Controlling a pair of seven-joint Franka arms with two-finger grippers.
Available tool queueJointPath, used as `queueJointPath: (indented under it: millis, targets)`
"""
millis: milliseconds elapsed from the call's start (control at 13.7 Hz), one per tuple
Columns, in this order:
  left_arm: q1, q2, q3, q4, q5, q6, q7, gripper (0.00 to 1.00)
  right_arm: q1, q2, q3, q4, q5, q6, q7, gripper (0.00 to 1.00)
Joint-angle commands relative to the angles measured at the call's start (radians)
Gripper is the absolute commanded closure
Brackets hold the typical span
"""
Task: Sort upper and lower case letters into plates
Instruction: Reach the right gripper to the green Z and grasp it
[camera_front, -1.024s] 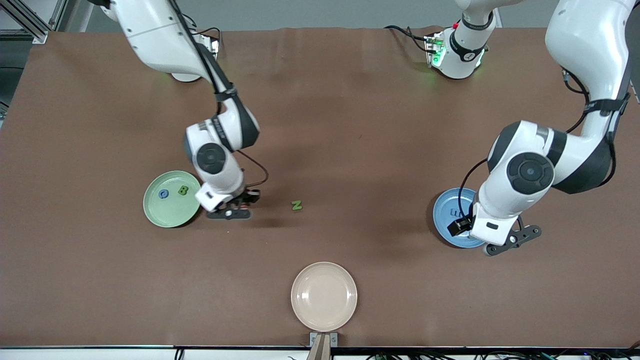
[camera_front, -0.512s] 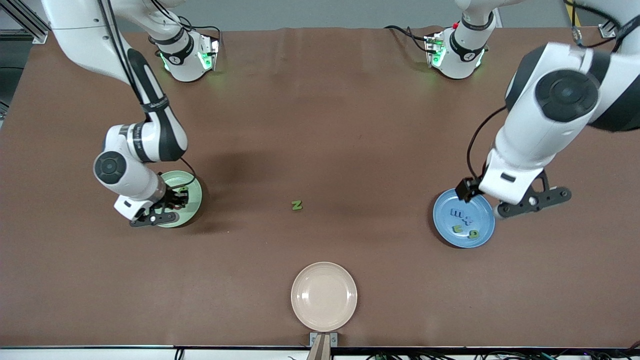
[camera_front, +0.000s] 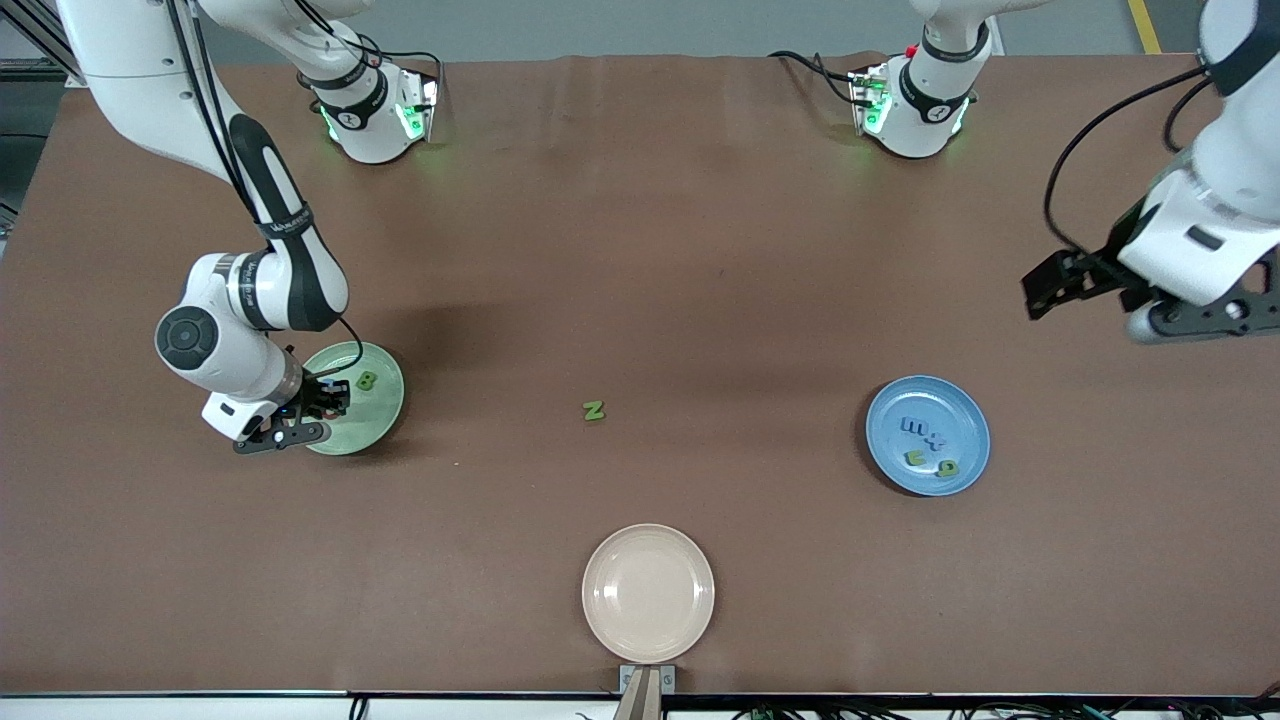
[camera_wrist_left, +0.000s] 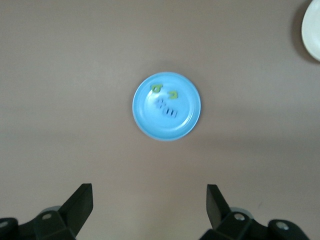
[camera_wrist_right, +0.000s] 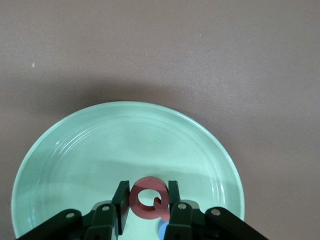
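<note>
My right gripper (camera_front: 318, 402) hangs low over the pale green plate (camera_front: 378, 418) and is shut on a red letter Q (camera_wrist_right: 149, 183), held upright between its jaws just above the plate's floor (camera_wrist_right: 125, 145). A green B (camera_front: 367, 380) lies on this plate, and a bit of a blue letter (camera_wrist_right: 163, 231) shows under the gripper. A green Z (camera_front: 594, 410) lies alone on the table midway between the plates. The blue plate (camera_front: 965, 465) holds several small blue and green letters. My left gripper (camera_front: 1095, 300) is open and empty, high over the table by the blue plate (camera_wrist_left: 145, 120).
A cream-beige plate (camera_front: 648, 592) sits near the table's front edge, nearer the camera than the Z; its rim also shows in the left wrist view (camera_wrist_left: 312, 27). The brown table (camera_front: 640, 250) stretches between the two arm bases.
My right gripper carried the red Q from beside the green plate to over it. My left arm rose away from the blue plate, uncovering its letters.
</note>
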Motion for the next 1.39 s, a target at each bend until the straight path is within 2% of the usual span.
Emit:
queueJointPath:
  millis: [0, 73, 146, 366, 585, 805, 1171, 1317]
  targets:
    - [-0.066, -0.064, 0.132, -0.041, -0.037, -0.045, 0.113, 0.00, -0.012, 0.021, 0.019, -0.010, 0.032, 0.030, -0.020, 0.87]
    - [-0.072, -0.082, 0.143, -0.061, -0.036, -0.054, 0.104, 0.00, -0.012, 0.021, 0.019, -0.006, 0.032, 0.024, -0.021, 0.59]
    - [-0.074, -0.104, 0.146, -0.082, -0.037, -0.052, 0.101, 0.00, -0.012, 0.021, 0.019, -0.001, 0.032, 0.021, -0.020, 0.01]
    - [-0.080, -0.133, 0.152, -0.086, -0.037, -0.040, 0.098, 0.00, 0.007, -0.003, 0.022, 0.020, 0.038, -0.024, 0.018, 0.00]
    - [-0.075, -0.128, 0.143, -0.084, -0.037, 0.006, 0.101, 0.00, 0.114, -0.008, 0.032, 0.103, 0.058, -0.130, 0.303, 0.00]
    - [-0.072, -0.115, 0.143, -0.089, -0.043, 0.018, 0.101, 0.00, 0.256, 0.010, 0.032, 0.190, 0.059, -0.134, 0.599, 0.00]
    - [-0.077, -0.114, 0.141, -0.087, -0.066, 0.014, 0.116, 0.00, 0.424, 0.199, 0.032, 0.408, 0.059, -0.131, 0.972, 0.00]
    - [-0.075, -0.114, 0.141, -0.089, -0.080, 0.014, 0.115, 0.00, 0.456, 0.248, 0.032, 0.448, 0.061, -0.123, 1.043, 0.00]
